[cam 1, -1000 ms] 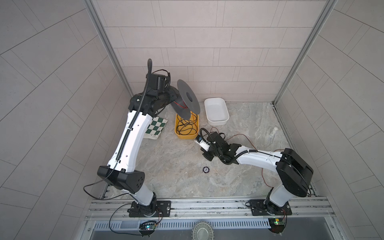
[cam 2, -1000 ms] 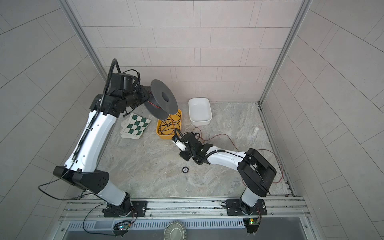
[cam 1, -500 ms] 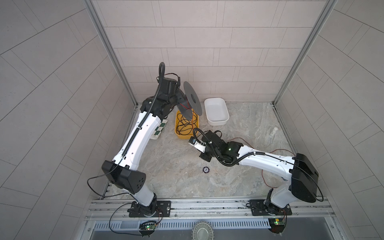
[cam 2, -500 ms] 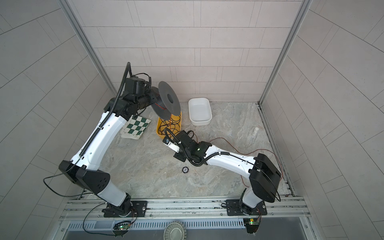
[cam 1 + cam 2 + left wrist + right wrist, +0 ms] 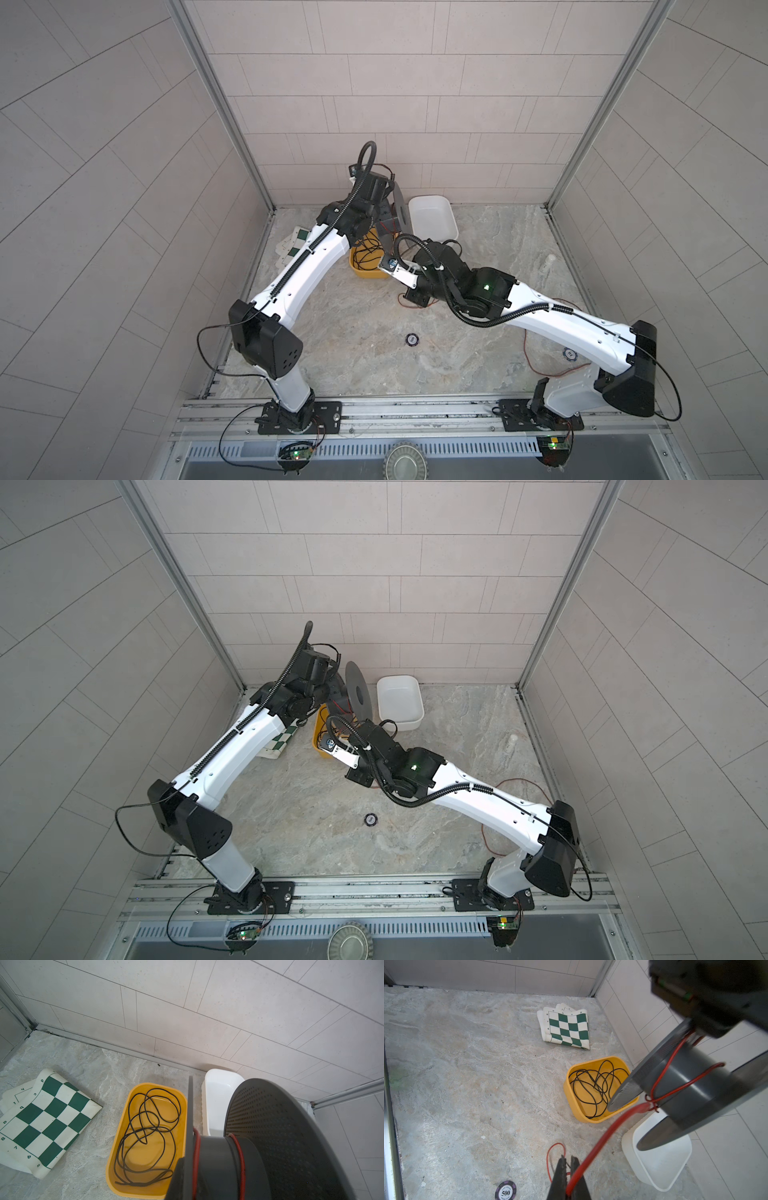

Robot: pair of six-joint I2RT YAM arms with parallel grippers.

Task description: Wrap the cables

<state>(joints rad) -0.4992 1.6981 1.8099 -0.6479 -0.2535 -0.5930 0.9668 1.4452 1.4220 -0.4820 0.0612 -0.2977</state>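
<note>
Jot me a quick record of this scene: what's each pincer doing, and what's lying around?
Left pincer: shut on spool
Right pincer: shut on red wire leading to spool
Spool: few red turns wound
Yellow bin: loose black cable
White bin: beside yellow bin
Floor: chess mat, chip, slack red wire

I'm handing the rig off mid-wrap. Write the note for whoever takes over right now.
Left tool: shut on the grey spool, held in the air near the yellow bin.
Right tool: shut on the red wire, just short of the spool.
Done: the wire looks knotted at the hub, with about two loose turns on.
To do: a long slack run lies on the floor near the right arm's base; wind it on. The black cable lies in the bin.
</note>
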